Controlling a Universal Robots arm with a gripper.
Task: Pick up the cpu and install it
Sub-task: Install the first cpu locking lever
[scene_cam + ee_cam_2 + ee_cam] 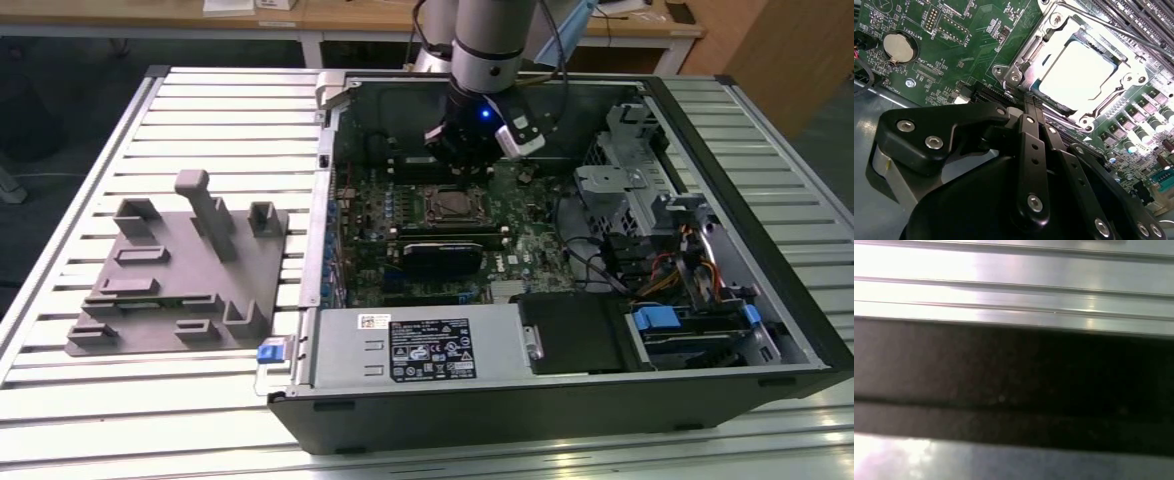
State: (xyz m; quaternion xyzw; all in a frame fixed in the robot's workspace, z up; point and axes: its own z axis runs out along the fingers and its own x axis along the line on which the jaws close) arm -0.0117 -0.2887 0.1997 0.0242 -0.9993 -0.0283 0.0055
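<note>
A cpu [1077, 70] lies flat in the socket [1074, 70] of an open computer case [561, 400]. The pincer [1029, 107] hovers just beside it, fingers pressed together, grasping nothing. The chip looks light, stiff, and fragile; best gripped by its edges.

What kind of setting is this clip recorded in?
Probably a lab or workshop bench for computer assembly. An open computer case lies on a slatted metal table, a grey fixture sits beside it, and wooden desks stand behind.
</note>
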